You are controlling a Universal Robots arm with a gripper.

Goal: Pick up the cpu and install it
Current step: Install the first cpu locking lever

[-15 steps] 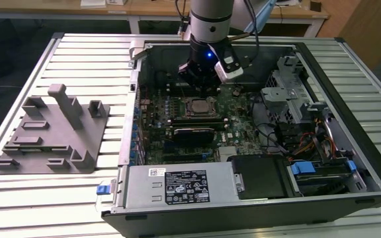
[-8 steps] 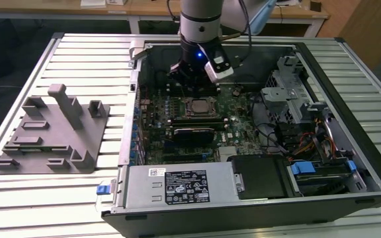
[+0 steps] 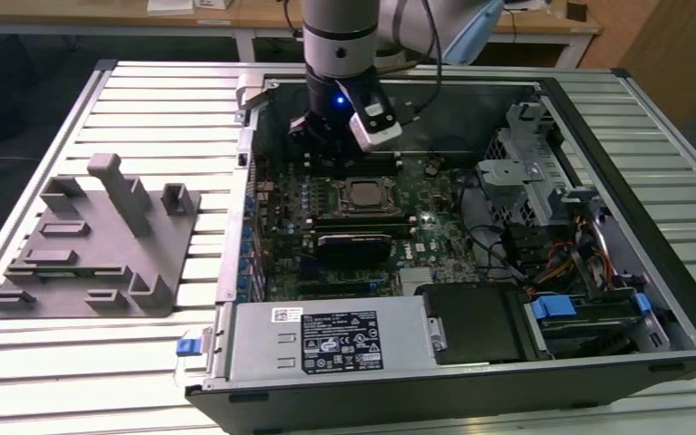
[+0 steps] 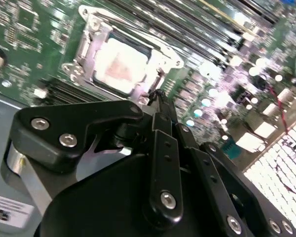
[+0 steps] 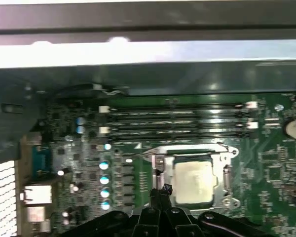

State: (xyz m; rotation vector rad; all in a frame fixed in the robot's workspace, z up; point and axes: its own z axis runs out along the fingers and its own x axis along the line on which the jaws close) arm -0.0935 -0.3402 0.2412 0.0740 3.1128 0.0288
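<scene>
The cpu point(image 3: 361, 195) lies flat in its socket in the middle of the green motherboard, its silver-grey top facing up inside the metal frame. It also appears in both wrist views point(image 4: 121, 64) point(image 5: 195, 180). My gripper point(image 3: 323, 143) hangs inside the open computer case, just behind the socket toward the case's far wall. In both wrist views the black fingers point(image 4: 160, 106) point(image 5: 163, 191) are pressed together at their tips, close to the socket's edge, with nothing between them. The gripper is shut and holds nothing.
Memory slots point(image 5: 177, 123) run between the socket and the case's far wall. A grey metal box with a white label point(image 3: 323, 340) sits at the case's front, and a drive cage with cables point(image 3: 529, 181) stands at the exterior view's right. A grey fixture point(image 3: 94, 240) stands on the slatted table.
</scene>
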